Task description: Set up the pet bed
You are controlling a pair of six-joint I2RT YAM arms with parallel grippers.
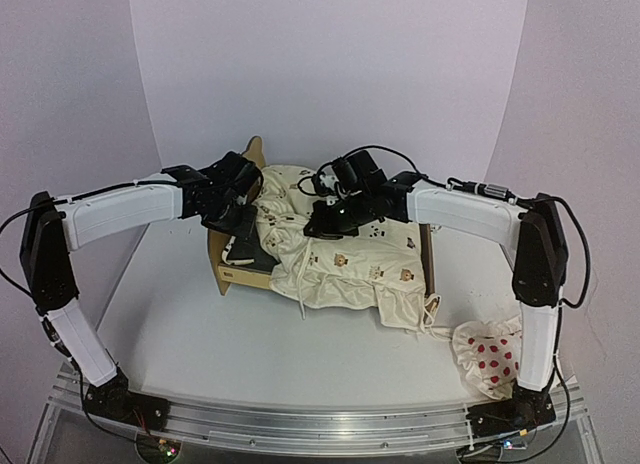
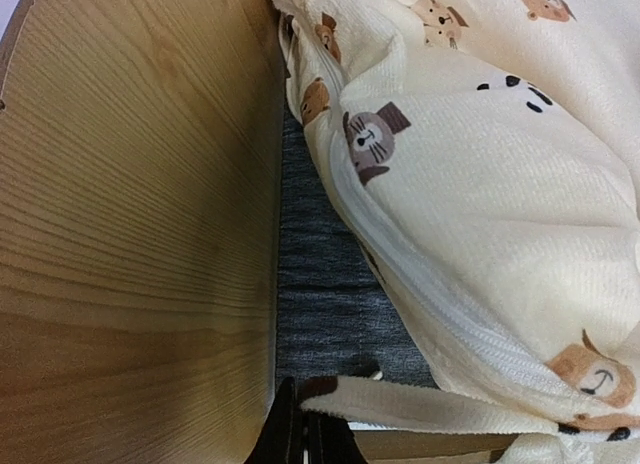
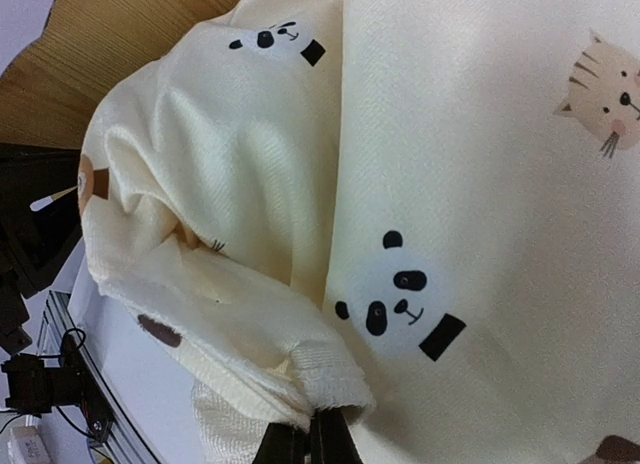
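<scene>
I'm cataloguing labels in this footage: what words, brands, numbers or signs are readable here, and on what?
No text can be read anywhere.
The cream cover shows only animal-face prints, the pillow only red dots, and the visible plywood of the pet bed has a small dark mark too small to read.

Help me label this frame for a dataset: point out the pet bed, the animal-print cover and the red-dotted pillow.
pet bed (image 1: 243,277), top external view, on its near plywood rail.
animal-print cover (image 1: 340,264), top external view, middle of the draped fabric.
red-dotted pillow (image 1: 490,359), top external view, its dotted middle.
</scene>
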